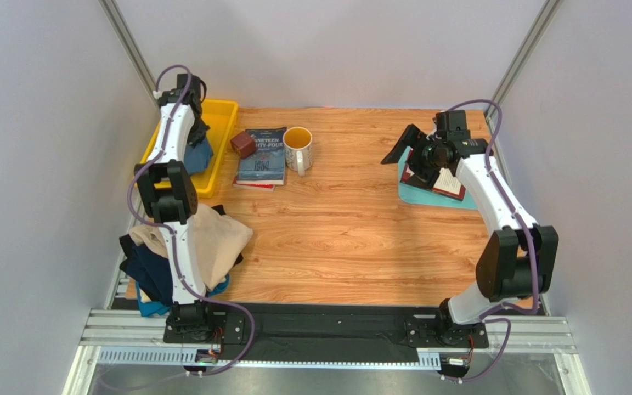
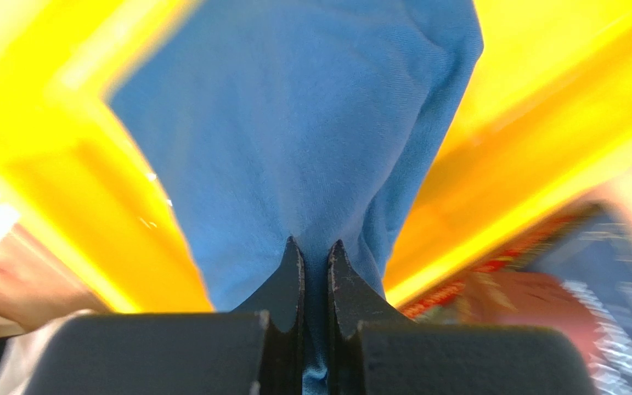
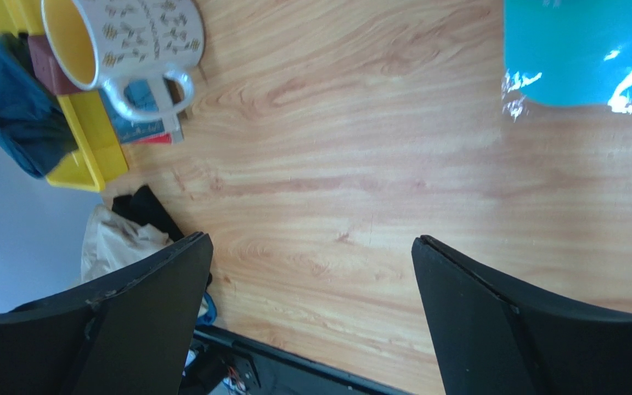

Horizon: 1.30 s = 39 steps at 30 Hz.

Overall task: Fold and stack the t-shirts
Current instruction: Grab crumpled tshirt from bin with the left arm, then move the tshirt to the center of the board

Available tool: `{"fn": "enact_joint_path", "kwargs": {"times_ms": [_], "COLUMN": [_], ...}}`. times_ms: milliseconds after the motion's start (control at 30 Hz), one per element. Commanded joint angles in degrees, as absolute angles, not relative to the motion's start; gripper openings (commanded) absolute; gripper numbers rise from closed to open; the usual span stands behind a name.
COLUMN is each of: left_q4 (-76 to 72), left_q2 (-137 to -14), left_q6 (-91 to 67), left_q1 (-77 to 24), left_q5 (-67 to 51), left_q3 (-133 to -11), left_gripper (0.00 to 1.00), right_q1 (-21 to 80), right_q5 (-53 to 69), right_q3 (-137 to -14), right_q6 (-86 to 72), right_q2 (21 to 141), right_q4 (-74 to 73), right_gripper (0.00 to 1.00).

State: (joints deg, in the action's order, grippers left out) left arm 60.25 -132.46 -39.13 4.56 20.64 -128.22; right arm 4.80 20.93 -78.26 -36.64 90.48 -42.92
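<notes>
- At the far left of the table [image 1: 344, 230], the teal-blue t-shirt [image 2: 294, 123] is being pinched by the left fingers [image 2: 293, 280]. They are being pressed nearly together on a fold of its cloth.
- That t-shirt is being hung over the yellow bin [image 1: 222, 115], with its lower part lying inside the bin.
- At the near left corner, beside the left arm's base, the other t-shirts are lying in a loose, unfolded heap. The beige t-shirt [image 1: 212, 234] is being carried on top, and the dark navy t-shirt [image 1: 142, 267] is being covered beneath it. The bright light blue t-shirt [image 1: 153, 309] is being shown only at the heap's near edge.
- Just right of the bin, a small brown block [image 1: 243, 145] is being supported on the corner of a dark blue book [image 1: 263, 155].
- A white mug [image 1: 298, 148] with a yellow inside is being stood upright, touching the book's right edge.
- At the far right, the right fingers [image 3: 492, 321] are being held wide apart above bare wood, with nothing between them.
- Under the right wrist, a teal cutting board [image 1: 426, 196] is being lain on by a flat book-like object [image 1: 451, 183].
</notes>
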Motion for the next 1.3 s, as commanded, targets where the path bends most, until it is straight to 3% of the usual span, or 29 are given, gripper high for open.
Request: {"fn": "enact_joint_path", "kwargs": {"times_ms": [0, 333, 433, 500, 667, 800, 933, 1133, 1267], "left_q4": [57.6, 58.0, 58.4, 53.6, 49.8, 45.0, 39.6, 42.1, 44.5], "left_q2": [-121.6, -101.0, -92.1, -84.4, -75.5, -76.4, -82.1, -94.1, -97.6], "left_q6": [-37.1, -34.4, -36.8, -37.3, -41.5, -43.8, -45.0, -39.5, -37.9], "left_q1": [4.8, 0.2, -7.0, -11.7, -29.2, -33.5, -33.9, -37.6, -38.4], "left_q5": [26.2, 15.6, 5.7, -0.9, -8.1, -12.5, -19.7, -24.3, -23.8], "left_q3": [-135.8, -128.9, -119.2, -106.0, -83.5, -76.7, -76.6, -84.1, -85.4], "left_gripper": [0.00, 0.00, 0.00, 0.00, 0.00, 0.00, 0.00, 0.00, 0.00], "right_q1": [9.1, 9.5, 9.5, 9.6, 9.7, 9.4, 7.8, 6.9, 6.9], "right_q5": [12.9, 17.8, 17.5, 17.2, 14.1, 27.4, 28.0, 30.6, 30.1], "right_q3": [-80.0, -72.5, -67.3, -62.9, -61.1, -57.3, -54.9, -52.5, -50.7], "right_q6": [-36.4, -32.1, -35.0, -34.2, -29.5, -30.6, -32.5, -34.2, -35.9], "right_q2": [79.8, 70.4, 67.1, 63.5, 56.6, 51.3, 45.9, 47.5, 50.6], "right_q4": [-49.0, -49.7, -49.1, -49.0, -54.1, -52.0, -49.3, -49.0, -48.0], "right_gripper": [1.00, 1.00, 1.00, 1.00, 1.00, 1.00, 1.00, 1.00, 0.93]}}
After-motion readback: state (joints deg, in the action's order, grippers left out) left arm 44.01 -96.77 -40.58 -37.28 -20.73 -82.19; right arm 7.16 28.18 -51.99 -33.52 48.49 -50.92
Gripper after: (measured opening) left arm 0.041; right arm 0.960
